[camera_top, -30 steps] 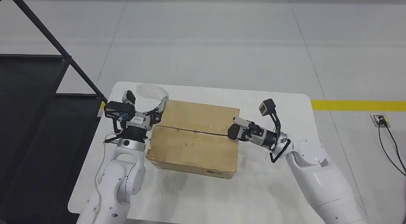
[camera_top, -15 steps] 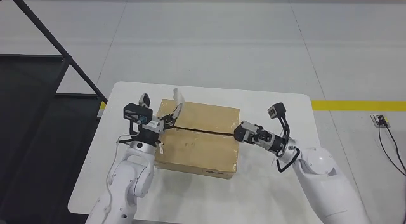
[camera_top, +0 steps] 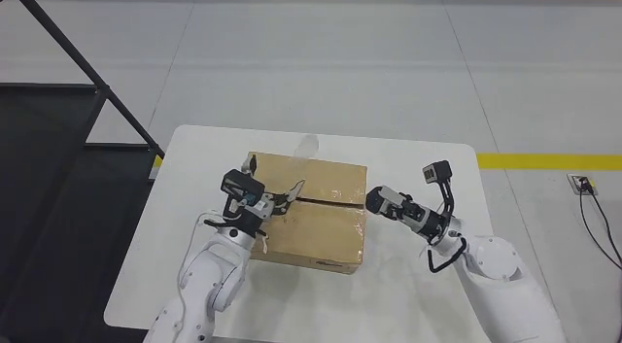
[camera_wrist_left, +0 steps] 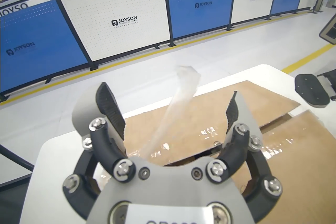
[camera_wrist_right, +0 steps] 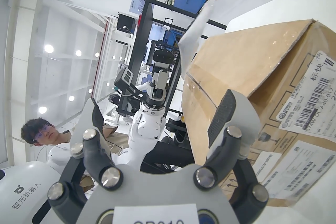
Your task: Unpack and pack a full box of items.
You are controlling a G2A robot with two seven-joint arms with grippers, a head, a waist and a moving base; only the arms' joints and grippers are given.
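Clear tape (camera_wrist_left: 183,88) rises, seemingly unheld, through the wide-spread left gripper (camera_wrist_left: 168,89); right gripper (camera_wrist_right: 161,97) gapes empty.

**Fenced hall with a pale floor**

A pale grey floor (camera_top: 321,61) is marked with yellow lines (camera_top: 549,160). Blue and white perforated panels (camera_wrist_left: 115,25) in black frames fence the area. A white desk (camera_top: 418,154) stands beside a black metal frame (camera_top: 97,88). Round ceiling lights (camera_wrist_right: 48,48) shine among white beams.
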